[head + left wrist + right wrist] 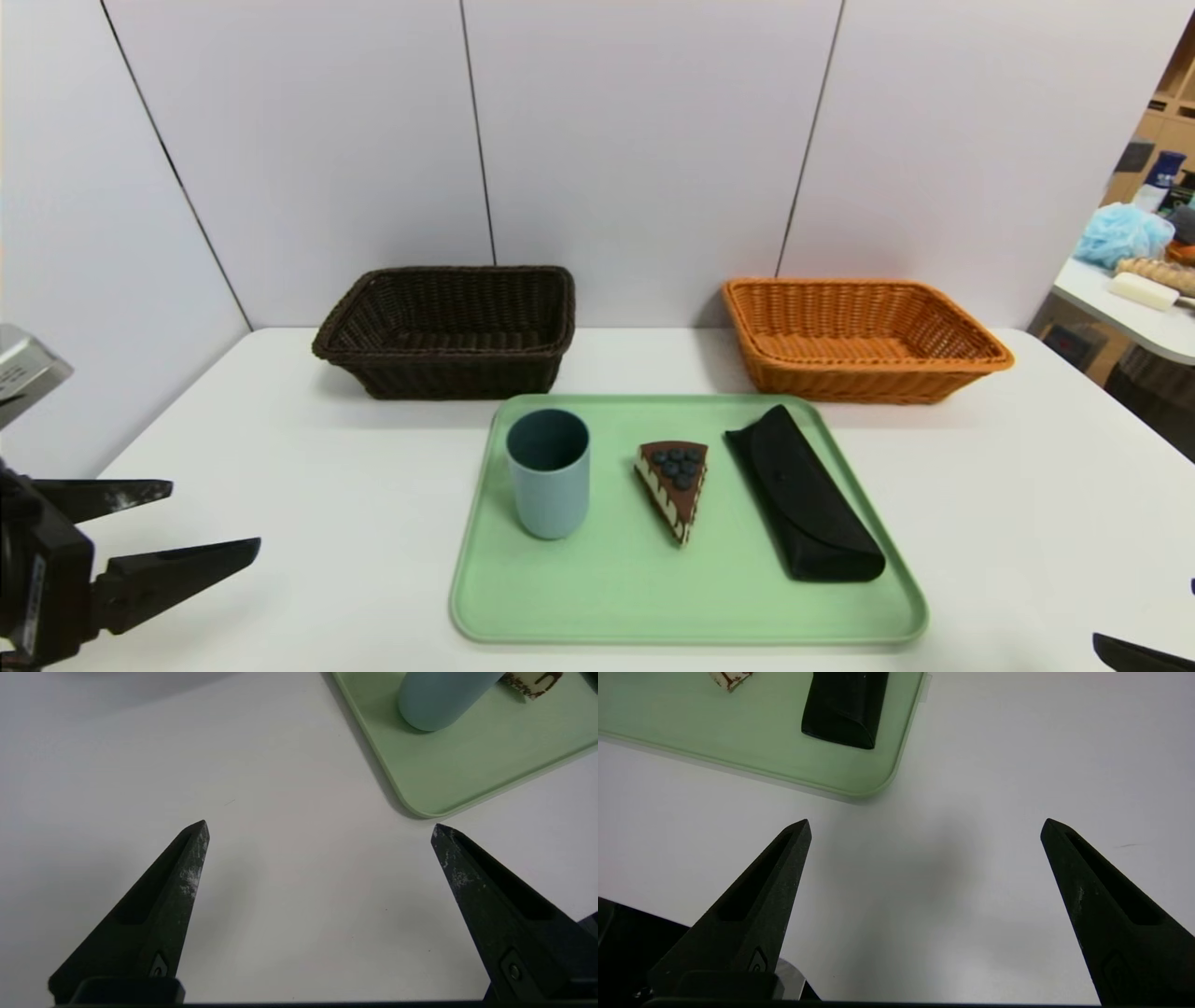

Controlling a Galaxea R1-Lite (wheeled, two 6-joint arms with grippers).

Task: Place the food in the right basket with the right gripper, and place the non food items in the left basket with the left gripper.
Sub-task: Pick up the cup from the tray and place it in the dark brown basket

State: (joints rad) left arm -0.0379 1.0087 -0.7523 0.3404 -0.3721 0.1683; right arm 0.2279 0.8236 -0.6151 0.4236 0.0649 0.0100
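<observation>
A green tray (pixel 597 597) on the white table carries a blue cup (pixel 548 475), a chocolate cake slice with blueberries (pixel 674 474) and a black glasses case (pixel 803 499). Behind it stand a dark brown basket (pixel 448 329) on the left and an orange basket (pixel 859 338) on the right, both holding nothing I can see. My left gripper (pixel 215 518) hovers open at the near left, off the tray; its wrist view shows bare table between the fingers (pixel 320 828), with the cup (pixel 439 700) beyond. My right gripper (pixel 924 823) is open over bare table near the tray's near right corner (pixel 859 788); only a fingertip (pixel 1134 653) shows in the head view.
White wall panels close off the back of the table. A second table (pixel 1120 308) with clutter, including a blue mesh sponge (pixel 1120 233), stands past the right edge. Bare tabletop lies on both sides of the tray.
</observation>
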